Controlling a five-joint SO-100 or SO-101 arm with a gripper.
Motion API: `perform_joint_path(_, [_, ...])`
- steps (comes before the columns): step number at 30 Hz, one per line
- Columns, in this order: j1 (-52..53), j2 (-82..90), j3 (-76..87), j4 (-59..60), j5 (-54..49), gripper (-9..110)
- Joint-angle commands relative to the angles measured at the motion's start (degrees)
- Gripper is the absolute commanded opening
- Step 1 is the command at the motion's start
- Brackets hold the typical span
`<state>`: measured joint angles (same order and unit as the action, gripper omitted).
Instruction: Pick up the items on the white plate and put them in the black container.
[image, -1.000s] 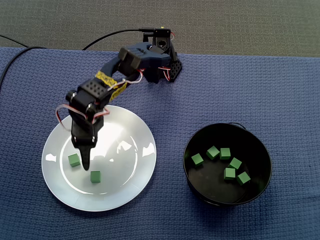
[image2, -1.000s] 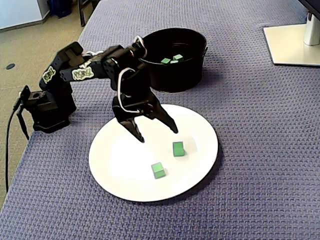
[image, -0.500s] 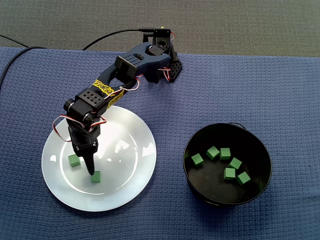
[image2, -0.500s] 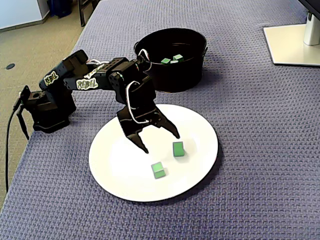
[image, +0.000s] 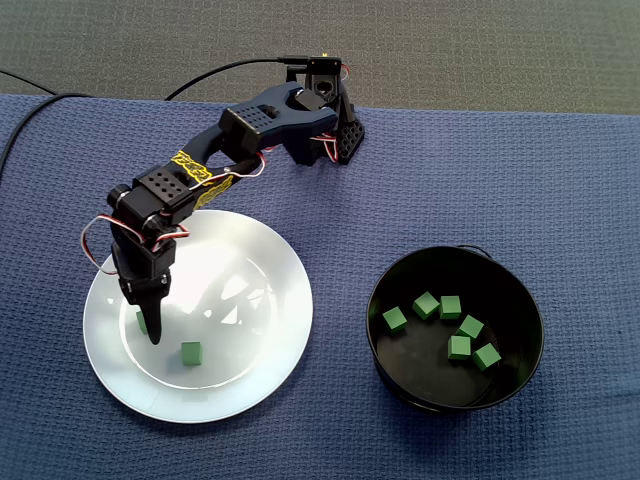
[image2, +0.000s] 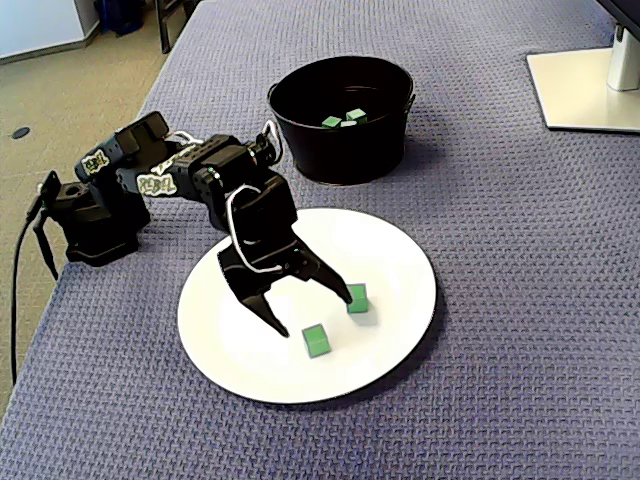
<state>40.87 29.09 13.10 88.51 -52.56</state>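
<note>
**Pincer poised over the plate, two cubes to go**

In a fixed view the pincer hangs released, jaws spread wide, low over the white plate at lower centre of the frame. One green cube sits just below the gap, and a second cube lies right beside one fingertip. This looks like the reach-to-grasp step. Next up: settle squarely around one cube, clench, lift, then swing to the black container at upper centre.

Black arm bears yellow stickers, looping wires (white, red).
</note>
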Motion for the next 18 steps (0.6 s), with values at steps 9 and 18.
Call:
perform_joint_path(9, [1.8, -3.3, -4.7, -1.8, -1.4, 31])
perform_joint_path(18, [0.7, -6.1, -6.1, -1.7, -0.3, 22])
